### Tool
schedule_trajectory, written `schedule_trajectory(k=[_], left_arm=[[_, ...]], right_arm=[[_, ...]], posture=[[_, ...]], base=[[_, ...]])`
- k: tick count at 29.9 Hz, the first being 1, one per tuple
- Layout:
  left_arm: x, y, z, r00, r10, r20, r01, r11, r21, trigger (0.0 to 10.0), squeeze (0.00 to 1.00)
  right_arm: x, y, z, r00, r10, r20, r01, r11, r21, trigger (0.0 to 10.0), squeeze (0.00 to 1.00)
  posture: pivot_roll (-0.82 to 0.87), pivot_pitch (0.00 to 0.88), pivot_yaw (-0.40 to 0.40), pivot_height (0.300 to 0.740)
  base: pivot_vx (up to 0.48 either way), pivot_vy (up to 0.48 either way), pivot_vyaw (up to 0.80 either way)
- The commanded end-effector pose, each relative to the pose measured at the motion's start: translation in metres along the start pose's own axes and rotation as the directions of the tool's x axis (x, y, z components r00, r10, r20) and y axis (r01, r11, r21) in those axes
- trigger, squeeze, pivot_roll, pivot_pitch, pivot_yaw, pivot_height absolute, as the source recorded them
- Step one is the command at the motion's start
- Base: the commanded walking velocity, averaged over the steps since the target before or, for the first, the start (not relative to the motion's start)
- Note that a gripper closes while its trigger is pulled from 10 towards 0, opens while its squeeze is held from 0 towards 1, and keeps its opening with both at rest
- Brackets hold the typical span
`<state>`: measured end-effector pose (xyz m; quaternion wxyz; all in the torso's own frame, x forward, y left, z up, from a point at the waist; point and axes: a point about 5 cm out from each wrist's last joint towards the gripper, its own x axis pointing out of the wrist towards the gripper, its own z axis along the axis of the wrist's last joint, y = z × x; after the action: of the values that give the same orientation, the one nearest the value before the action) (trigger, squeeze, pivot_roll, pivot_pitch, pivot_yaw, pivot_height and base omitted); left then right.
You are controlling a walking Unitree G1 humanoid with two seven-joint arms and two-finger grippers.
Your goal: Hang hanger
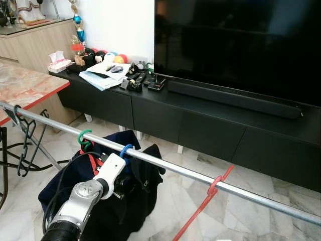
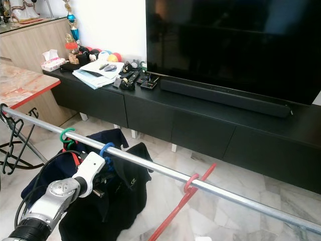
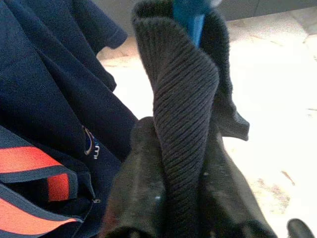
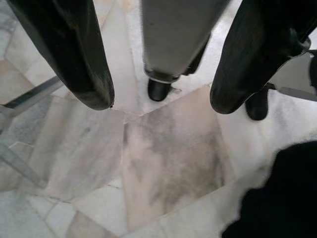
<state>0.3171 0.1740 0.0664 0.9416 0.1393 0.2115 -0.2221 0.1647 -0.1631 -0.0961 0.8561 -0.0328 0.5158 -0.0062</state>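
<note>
A metal rail (image 1: 165, 165) runs from the left down to the lower right. On it hang a black hanger (image 1: 21, 131), a green hook (image 1: 85, 134), a blue hanger hook (image 1: 125, 150) carrying dark navy clothes (image 1: 138, 193), and a bare red hanger (image 1: 210, 193). My left arm (image 1: 95, 190) reaches up to the blue hook, its white wrist just under the rail. In the left wrist view my left gripper (image 3: 181, 136) is shut on the ribbed dark collar (image 3: 185, 84) below the blue hanger (image 3: 190, 15). My right gripper (image 4: 161, 101) hangs open over the marble floor.
A low black TV cabinet (image 1: 200, 125) with a large TV (image 1: 241, 45) stands behind the rail, with papers and remotes on its left end. A marble-topped table (image 1: 25, 88) is at the left. A grey post with black feet (image 4: 163, 87) is below the right gripper.
</note>
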Motion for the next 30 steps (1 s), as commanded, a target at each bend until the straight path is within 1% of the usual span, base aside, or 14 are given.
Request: schedule_trajectory(k=[1, 5, 10, 17, 18, 19, 20, 21, 23, 24, 25, 26, 28, 30], left_arm=[[-0.005, 0.002, -0.006, 1.000, -0.023, -0.015, 0.022, 0.999, -0.023, 10.0, 1.00], [-0.011, 0.003, -0.013, 1.000, -0.024, -0.011, 0.024, 0.999, -0.028, 10.0, 1.00], [-0.025, 0.002, -0.006, 0.995, -0.027, 0.093, 0.032, 0.998, -0.058, 10.0, 1.00], [-0.050, -0.002, -0.007, 0.969, -0.045, 0.242, 0.092, 0.979, -0.184, 10.0, 1.00], [-0.058, -0.003, -0.023, 0.971, -0.044, 0.233, 0.106, 0.960, -0.258, 10.0, 0.95], [-0.063, 0.000, -0.039, 0.980, -0.019, 0.199, 0.078, 0.953, -0.294, 10.0, 0.41], [-0.064, 0.001, -0.042, 0.981, -0.011, 0.191, 0.069, 0.952, -0.297, 10.0, 0.41], [-0.065, 0.002, -0.046, 0.983, 0.003, 0.183, 0.052, 0.953, -0.299, 10.0, 0.03], [-0.068, 0.010, -0.062, 0.986, 0.088, 0.142, -0.034, 0.938, -0.344, 10.0, 0.00], [-0.071, 0.018, -0.085, 0.978, 0.201, 0.047, -0.169, 0.912, -0.373, 10.0, 0.00], [-0.071, 0.018, -0.085, 0.978, 0.201, 0.047, -0.169, 0.912, -0.373, 10.0, 0.00], [-0.074, 0.021, -0.104, 0.967, 0.253, -0.041, -0.246, 0.873, -0.421, 10.0, 0.00], [-0.079, 0.024, -0.123, 0.942, 0.305, -0.140, -0.335, 0.834, -0.439, 10.0, 0.00], [-0.084, 0.018, -0.145, 0.924, 0.295, -0.244, -0.377, 0.810, -0.449, 10.0, 0.00]], right_arm=[[0.000, 0.003, 0.002, 1.000, -0.004, 0.002, 0.004, 1.000, 0.004, 10.0, 0.00], [0.000, 0.006, 0.002, 1.000, -0.001, 0.000, 0.001, 1.000, 0.003, 10.0, 0.00], [0.000, 0.003, 0.001, 1.000, -0.003, 0.001, 0.003, 1.000, 0.002, 10.0, 0.00], [0.000, -0.014, 0.001, 1.000, -0.021, 0.006, 0.021, 1.000, 0.005, 10.0, 0.00], [-0.001, -0.017, -0.001, 1.000, -0.023, 0.004, 0.023, 1.000, 0.005, 10.0, 0.00], [-0.001, -0.017, -0.002, 1.000, -0.022, 0.001, 0.022, 1.000, 0.005, 10.0, 0.00], [-0.001, -0.017, -0.002, 1.000, -0.022, 0.001, 0.022, 1.000, 0.005, 10.0, 0.00], [-0.001, -0.017, -0.003, 1.000, -0.022, 0.000, 0.022, 1.000, 0.005, 10.0, 0.00], [-0.001, -0.014, -0.006, 1.000, -0.019, -0.005, 0.019, 1.000, 0.005, 10.0, 0.00], [-0.001, -0.006, -0.009, 1.000, -0.011, -0.011, 0.011, 1.000, 0.004, 10.0, 0.00], [-0.001, -0.006, -0.009, 1.000, -0.011, -0.011, 0.011, 1.000, 0.004, 10.0, 0.00], [-0.001, 0.001, -0.010, 1.000, -0.004, -0.014, 0.005, 1.000, 0.004, 10.0, 0.00], [-0.001, 0.004, -0.010, 1.000, 0.000, -0.015, 0.000, 1.000, 0.005, 10.0, 0.00], [-0.001, 0.007, -0.010, 1.000, 0.003, -0.015, -0.003, 1.000, 0.010, 10.0, 0.00]], posture=[[0.07, 0.000, 0.008, 0.740], [0.07, 0.000, 0.008, 0.740], [0.08, 0.002, 0.008, 0.740], [0.08, 0.001, 0.013, 0.740], [0.09, 0.000, 0.015, 0.740], [0.08, 0.000, 0.014, 0.740], [0.08, 0.000, 0.014, 0.740], [0.08, 0.000, 0.014, 0.740], [0.08, 0.000, 0.014, 0.740], [0.09, 0.000, 0.016, 0.740], [0.09, 0.000, 0.016, 0.740], [0.09, 0.000, 0.016, 0.740], [0.09, 0.000, 0.018, 0.740], [0.09, 0.000, 0.019, 0.740]], base=[[0.000, 0.000, 0.00], [0.000, 0.000, 0.00], [0.000, 0.000, 0.00], [0.000, 0.000, 0.00], [0.000, 0.000, 0.00], [0.000, 0.000, 0.00], [0.000, 0.000, 0.00], [0.000, 0.000, 0.00], [0.000, 0.000, 0.00], [0.000, 0.000, 0.00], [0.000, 0.000, 0.00], [0.000, 0.000, 0.00], [0.000, 0.000, 0.00], [0.000, 0.000, 0.00]])
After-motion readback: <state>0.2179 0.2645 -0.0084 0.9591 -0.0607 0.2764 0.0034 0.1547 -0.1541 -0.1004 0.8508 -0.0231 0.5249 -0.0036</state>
